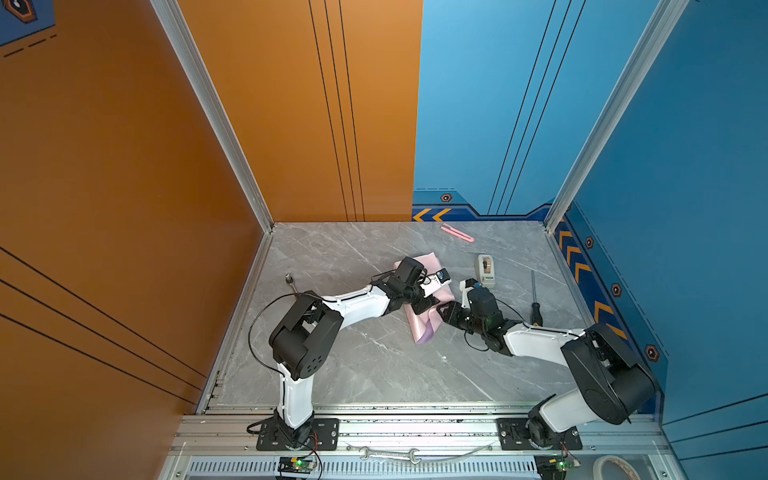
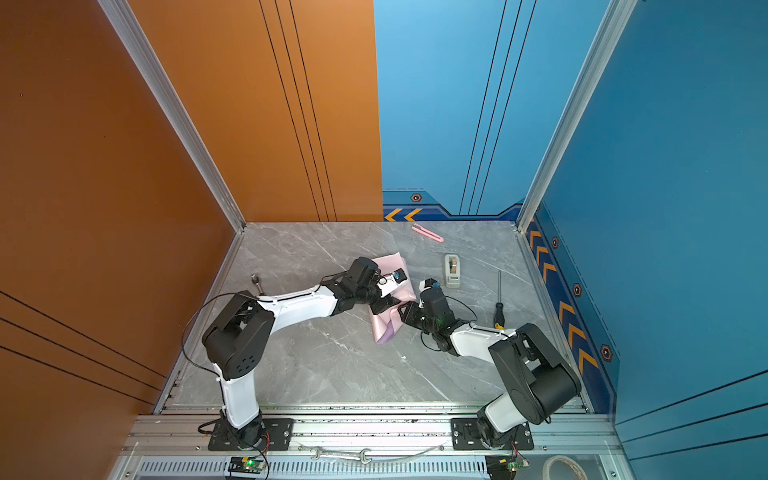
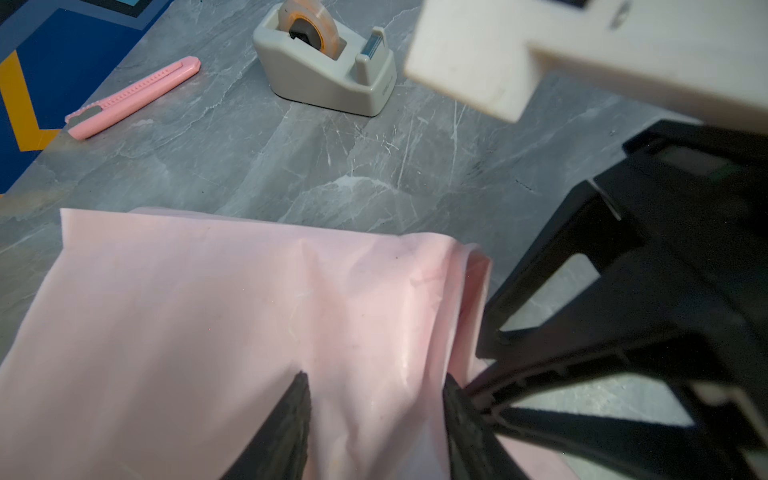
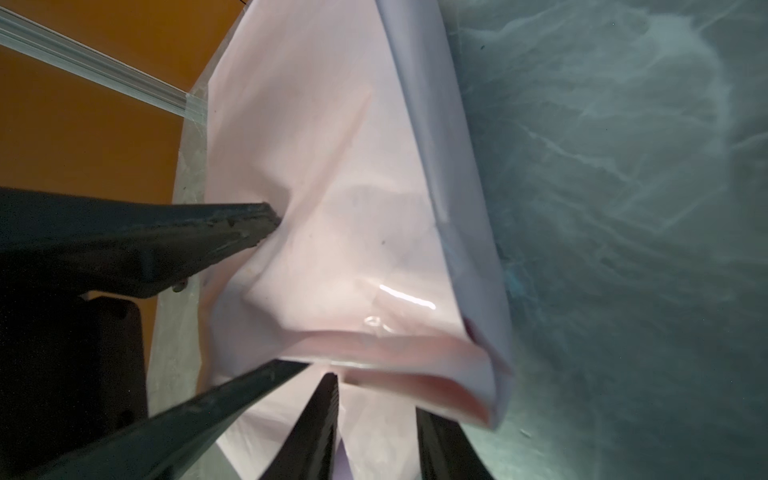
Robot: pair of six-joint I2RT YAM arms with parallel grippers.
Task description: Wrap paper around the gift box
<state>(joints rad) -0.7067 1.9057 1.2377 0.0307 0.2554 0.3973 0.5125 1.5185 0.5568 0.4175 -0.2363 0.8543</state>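
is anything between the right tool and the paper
Nothing visible. In the right wrist view the right tool is already at the paper's folded pink edge, its fingers either side, with only the left tool's fingers on the sheet nearby.

A pink cutter [image 1: 457,232] lies near the back of the grey marble bench [image 1: 374,365] — well apart from the beige tape dispenser [image 1: 486,270]. A screwdriver [image 1: 535,305] lies to the dispenser's right. A wrench [image 1: 388,455] rests on the front rail — well apart from a tape roll [image 1: 615,467].
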